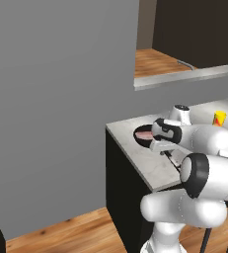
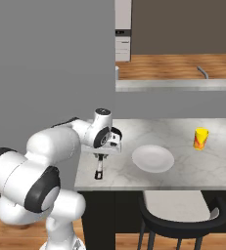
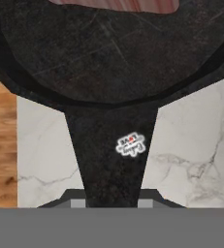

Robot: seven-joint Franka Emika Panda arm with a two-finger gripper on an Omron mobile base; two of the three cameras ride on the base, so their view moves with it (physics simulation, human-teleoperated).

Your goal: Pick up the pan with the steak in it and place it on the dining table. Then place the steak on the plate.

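Hand view puts us right over the pan [image 3: 113, 53], held just above the table [image 3: 191, 145] near its end with the steak [image 3: 118, 4] aboard, end effector [image 3: 111, 203] pinching the handle, so we lower it gently before lifting away.

A: Even, soft light everywhere — the pale grey stone-like table top [image 2: 192, 171] reads bright, with no glare on it.

B: Shadows are faint. The round flat grey-white plate [image 2: 153, 158] casts almost none, and the small yellow cup [image 2: 200, 138] only a slight dark patch at its foot.

A: The glossy white arm shell [image 1: 211, 141] shows smooth shading and dim highlights, brighter on top — so light falls from above.

B: The 2 base views are crisp edge to edge, with no bending of straight lines.

A: In the hand view the round black frying pan [image 3: 113, 58] looks coarse and grainy up close, its small label smeared and unreadable.
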